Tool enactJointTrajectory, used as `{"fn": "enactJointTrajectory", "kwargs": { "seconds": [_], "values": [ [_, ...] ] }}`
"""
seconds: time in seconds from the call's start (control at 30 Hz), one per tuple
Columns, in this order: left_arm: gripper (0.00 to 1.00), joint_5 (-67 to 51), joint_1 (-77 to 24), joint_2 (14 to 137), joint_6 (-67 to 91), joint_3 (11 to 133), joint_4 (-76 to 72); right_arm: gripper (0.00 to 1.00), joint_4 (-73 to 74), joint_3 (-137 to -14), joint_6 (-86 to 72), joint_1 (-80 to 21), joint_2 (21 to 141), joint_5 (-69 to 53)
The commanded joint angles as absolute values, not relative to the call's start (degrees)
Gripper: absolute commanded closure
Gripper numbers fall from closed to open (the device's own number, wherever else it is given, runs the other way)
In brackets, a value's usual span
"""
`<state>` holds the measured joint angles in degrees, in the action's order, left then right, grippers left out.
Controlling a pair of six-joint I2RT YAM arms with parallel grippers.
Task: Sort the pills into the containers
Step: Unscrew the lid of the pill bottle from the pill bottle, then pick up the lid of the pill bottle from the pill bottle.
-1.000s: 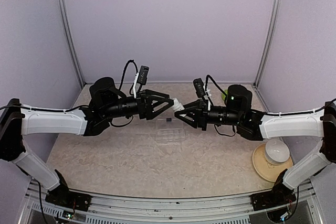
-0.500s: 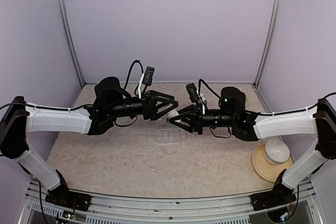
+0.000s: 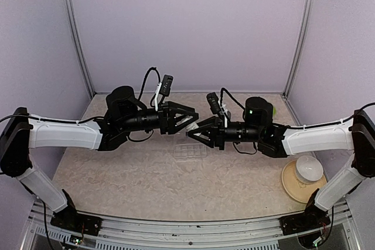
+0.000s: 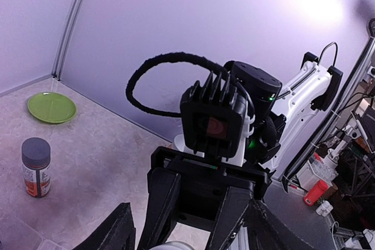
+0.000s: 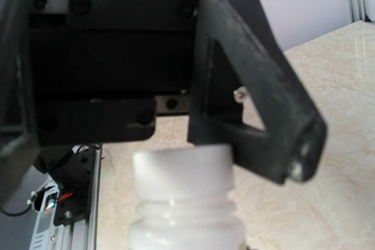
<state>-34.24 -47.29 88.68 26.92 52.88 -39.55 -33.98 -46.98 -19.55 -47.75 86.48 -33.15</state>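
The two arms meet nose to nose above the middle of the table. The right pincer holds a white bottle up off the surface. In the right wrist view the frame edge cuts off the bottle's lower part and the pincer's own fingertips, so only the bottle's shoulder and top show. The left pincer is spread around that top. One finger sits right against its side and the other is a dark blur at the far left, well off it, so these jaws stand open and clamp nothing. From above, the black fingers cover the bottle almost entirely.

The pill box — clear and flat — lies on the table just on the near side of the two pincers, and neither touches it. Its compartments are faint, and the pills are too small to make out.

The left wrist view shows a green plate and, apart from it, a grey-capped bottle standing upright. Near the right arm, a white bowl sits on a tan plate.
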Motion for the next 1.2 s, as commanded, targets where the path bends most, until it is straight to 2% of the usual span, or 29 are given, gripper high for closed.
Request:
{"fn": "enactJointTrajectory", "kwargs": {
  "seconds": [0.0, 0.43, 0.83, 1.17],
  "values": [
    [0.38, -35.0, -47.3, 87.8, 26.1, 53.0, -39.4, 0.86, -33.4, -47.5, -19.5, -47.8, 85.6, -29.3],
    [0.4, -34.1, -46.2, 86.2, 26.3, 51.4, -39.1, 0.86, -32.9, -46.3, -19.9, -46.1, 84.0, -27.0],
    [0.66, -32.5, -45.4, 87.1, 27.2, 51.9, -38.3, 0.86, -33.5, -46.4, -20.0, -46.1, 84.9, -29.4],
    [0.71, -30.1, -44.9, 86.8, 29.0, 51.0, -38.9, 0.86, -33.6, -46.1, -19.0, -46.1, 84.8, -30.5]
  ]
}}
